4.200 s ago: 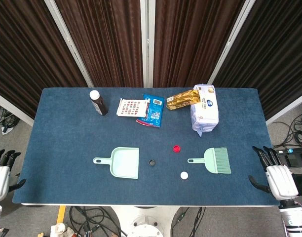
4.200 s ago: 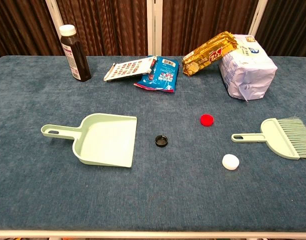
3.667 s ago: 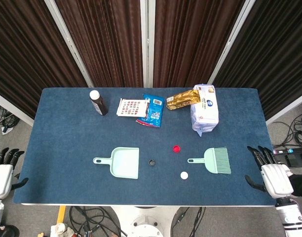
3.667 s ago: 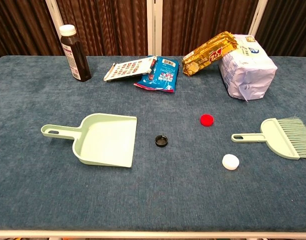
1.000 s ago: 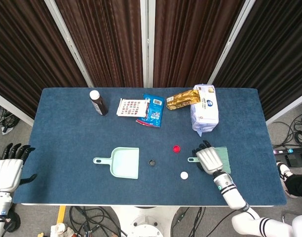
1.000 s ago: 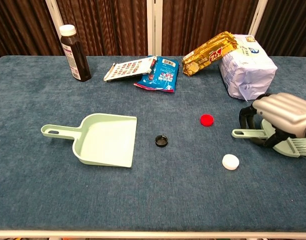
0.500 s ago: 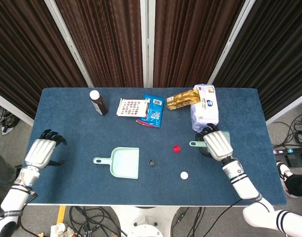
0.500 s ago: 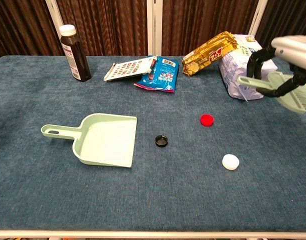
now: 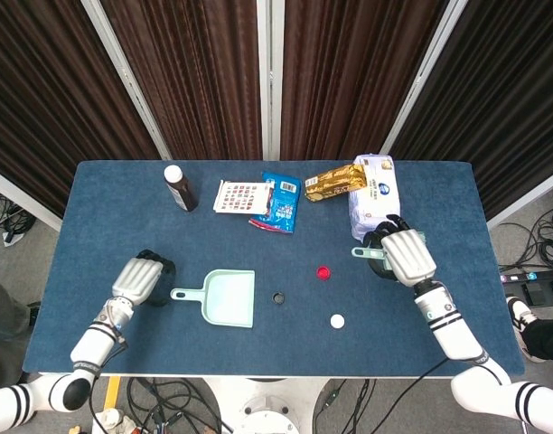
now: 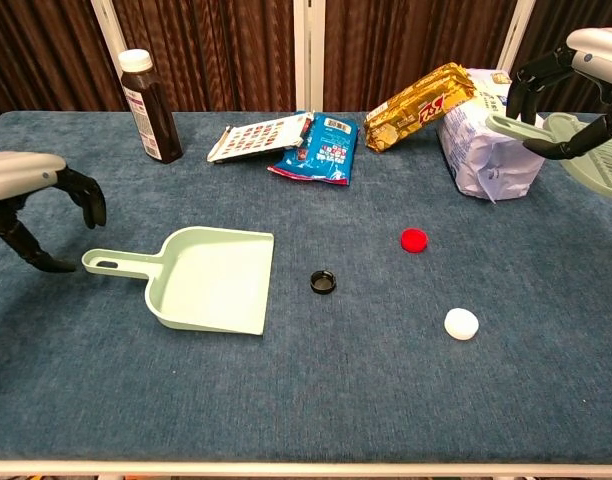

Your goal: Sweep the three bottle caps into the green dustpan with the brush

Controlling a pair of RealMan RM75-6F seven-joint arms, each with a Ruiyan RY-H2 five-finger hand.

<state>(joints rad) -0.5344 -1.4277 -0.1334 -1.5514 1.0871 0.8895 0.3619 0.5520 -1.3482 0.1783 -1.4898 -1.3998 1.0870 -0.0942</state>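
Brush (image 10: 571,140) is now off the desk (image 9: 123,235), lifted in the right hand (image 9: 405,256) whose fingers wrap its handle, and it hangs in front of the white tissue pack (image 10: 491,150); earlier it still lay flat by the white cap (image 10: 461,323). The left hand (image 10: 31,200) has come in from the desk's edge and hovers at the dustpan's handle end, fingers curled apart around nothing (not yet touching, as far as I can tell). The green dustpan (image 10: 211,280) has not moved. Red cap (image 10: 414,239), black cap (image 10: 324,282) and white cap all lie unswept to its right, so sweeping can likely begin once the pan is steadied.
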